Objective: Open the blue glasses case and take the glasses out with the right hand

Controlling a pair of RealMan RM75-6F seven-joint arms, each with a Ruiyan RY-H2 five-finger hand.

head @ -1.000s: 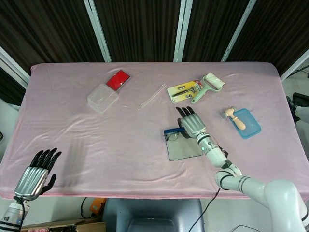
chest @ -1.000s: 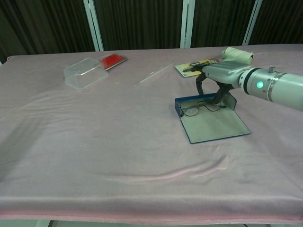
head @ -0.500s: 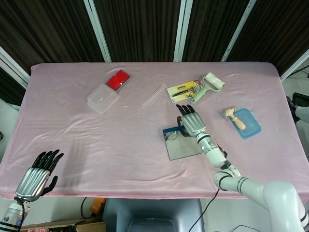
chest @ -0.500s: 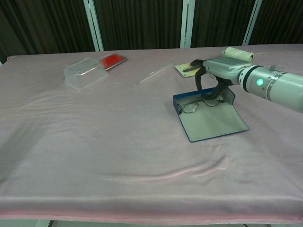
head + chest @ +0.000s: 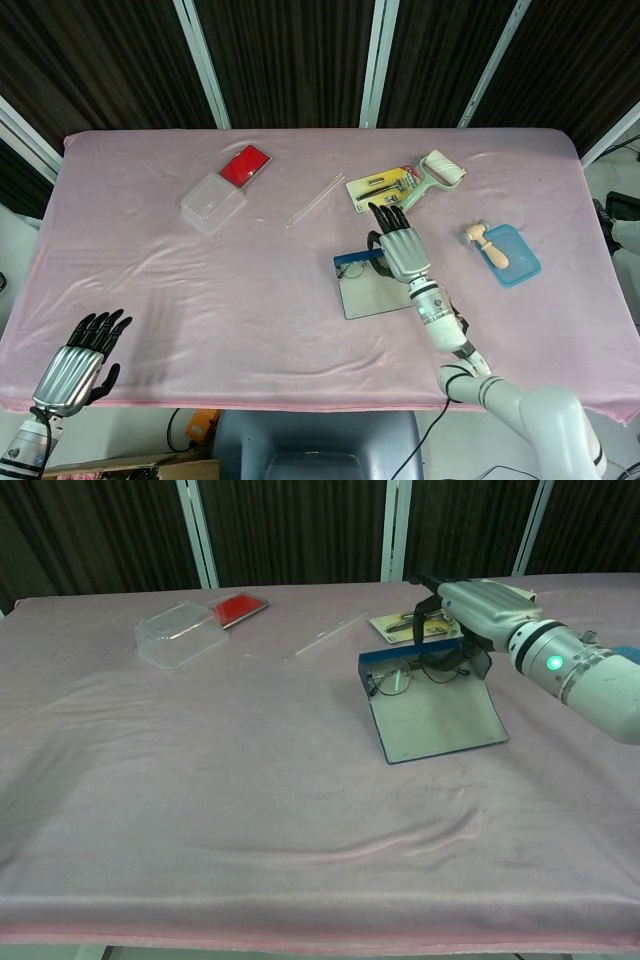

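Observation:
The blue glasses case (image 5: 435, 715) lies open right of the table's middle, its grey lid flat toward me and its blue tray edge (image 5: 408, 657) tipped up. Thin-framed glasses (image 5: 412, 675) sit against that raised edge. My right hand (image 5: 470, 605) reaches over from the right, fingers curled down and pinching the case's raised blue edge. In the head view the right hand (image 5: 401, 247) covers most of the glasses, with the case (image 5: 370, 287) below and left of it. My left hand (image 5: 76, 362) hangs open, fingers spread, off the table's front left corner.
A clear plastic box (image 5: 212, 203) and a red flat item (image 5: 245, 164) lie at the back left. A clear rod (image 5: 314, 200) lies behind centre. A yellow card pack (image 5: 381, 188) and a roller (image 5: 435, 175) sit just behind the case. A blue tray (image 5: 512, 257) with a wooden tool is on the right.
My right hand has moved back and up with the case's blue edge. The case slid left and away with it, and its blue tray end has tipped up. The left hand has barely shifted.

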